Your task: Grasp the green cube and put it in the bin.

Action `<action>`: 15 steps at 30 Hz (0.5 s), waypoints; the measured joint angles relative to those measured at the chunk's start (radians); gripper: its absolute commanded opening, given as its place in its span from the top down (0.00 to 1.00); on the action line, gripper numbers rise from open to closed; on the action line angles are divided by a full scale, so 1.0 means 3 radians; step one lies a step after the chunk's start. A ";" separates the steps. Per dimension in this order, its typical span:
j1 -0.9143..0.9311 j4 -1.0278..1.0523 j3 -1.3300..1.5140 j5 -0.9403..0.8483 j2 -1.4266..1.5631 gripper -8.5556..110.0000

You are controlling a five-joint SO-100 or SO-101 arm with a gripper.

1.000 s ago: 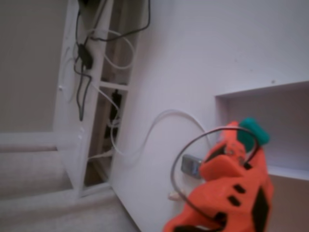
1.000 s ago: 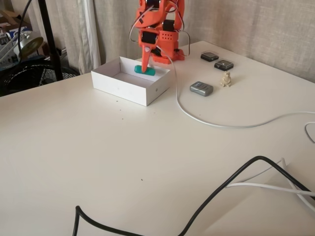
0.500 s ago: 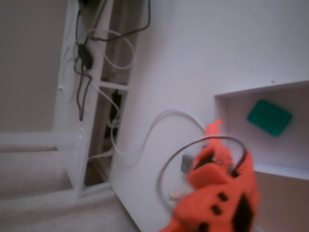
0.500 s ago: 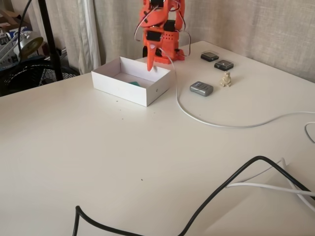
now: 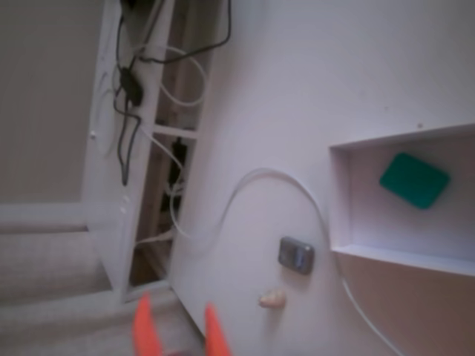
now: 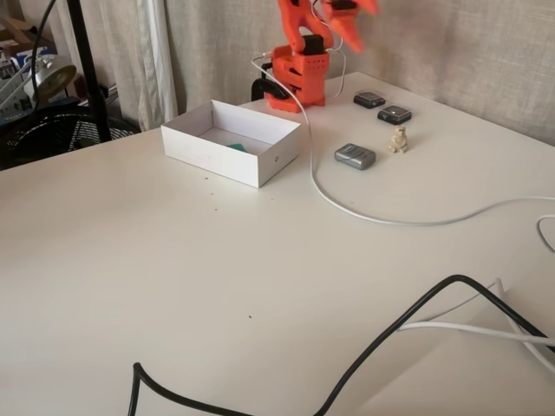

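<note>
The green cube [image 5: 414,179] lies flat on the floor of the white bin [image 5: 338,204], free of the gripper. In the other fixed view only a sliver of the green cube [image 6: 237,147] shows over the near wall of the bin [image 6: 217,154]. Two orange fingertips of my gripper [image 5: 178,332] poke in at the bottom edge, spread apart with nothing between them, well away from the bin. The orange arm [image 6: 300,54] is folded back and raised above its base behind the bin, its top blurred.
A small grey metallic object [image 6: 355,156] and a cream lump [image 6: 398,139] sit to the right of the bin, with two dark flat items [image 6: 395,113] behind. A white cable [image 6: 390,218] and a black cable [image 6: 381,338] cross the table.
The gripper let go of the green cube, which now lies in the bin. The arm then lifted and swung back away from the bin toward its base.
</note>
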 measured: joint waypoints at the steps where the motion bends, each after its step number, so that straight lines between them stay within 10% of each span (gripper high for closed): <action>1: -0.0153 -0.0005 0.0148 0.0005 0.0184 0.67; 15: -0.0941 0.0302 0.1779 0.0020 0.1626 0.69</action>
